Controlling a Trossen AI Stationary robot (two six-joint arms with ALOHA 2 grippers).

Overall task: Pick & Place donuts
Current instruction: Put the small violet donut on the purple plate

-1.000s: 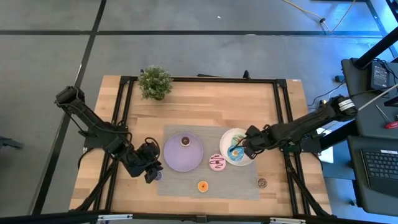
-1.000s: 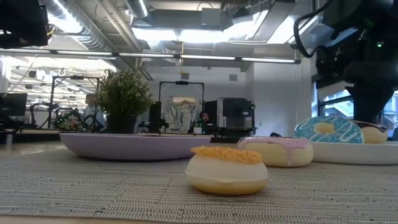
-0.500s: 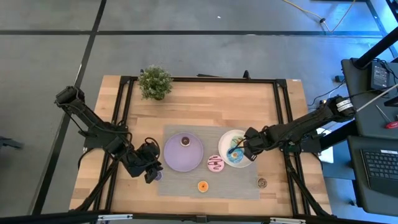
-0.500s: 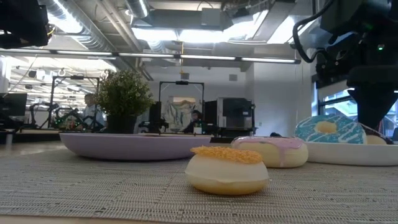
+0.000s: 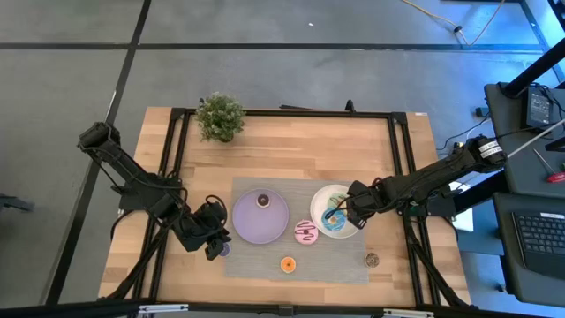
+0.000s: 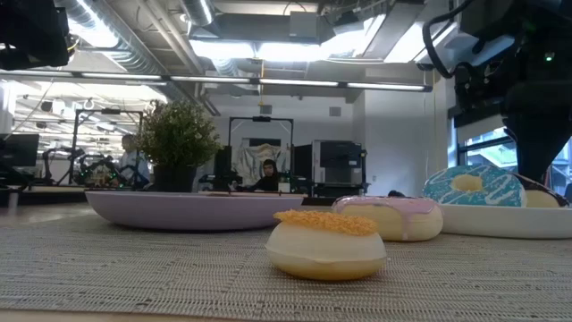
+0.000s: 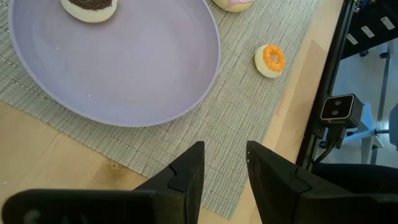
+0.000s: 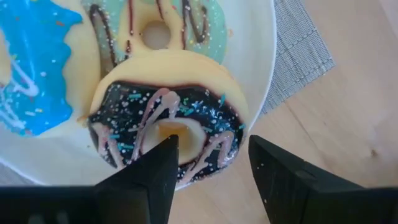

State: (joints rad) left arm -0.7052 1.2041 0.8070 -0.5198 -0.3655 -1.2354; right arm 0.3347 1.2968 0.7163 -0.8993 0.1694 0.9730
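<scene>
On the white plate [image 8: 261,62] a chocolate-iced donut [image 8: 137,118] leans on a green donut [image 8: 205,25] and a blue donut [image 8: 31,68]. My right gripper [image 8: 212,142] hovers open over it, one finger [image 8: 155,180] above its hole, the other beside its rim. A pink donut [image 5: 307,231] and an orange mini [image 5: 288,263] lie on the grey mat [image 5: 335,265]. A chocolate mini [image 7: 87,7] sits on the lilac plate [image 7: 137,68]. My left gripper [image 7: 224,149] stands open over the mat's near left corner, with nothing between its fingers. My right gripper comes at the chocolate-iced donut from above. Whether the finger over the donut's hole [image 8: 163,129] still touches it, I cannot tell. The donut rests on the white plate and the two donuts beside it.
A potted plant [image 5: 220,117] stands at the table's far left. A brown mini [image 5: 372,260] lies at the mat's near right corner. Bare wood lies beyond the mat on the far side. The table's frame rails run along both sides.
The chocolate-iced donut under my right gripper has sunk a little lower behind the blue donut on the white plate. My left arm has kept still.
</scene>
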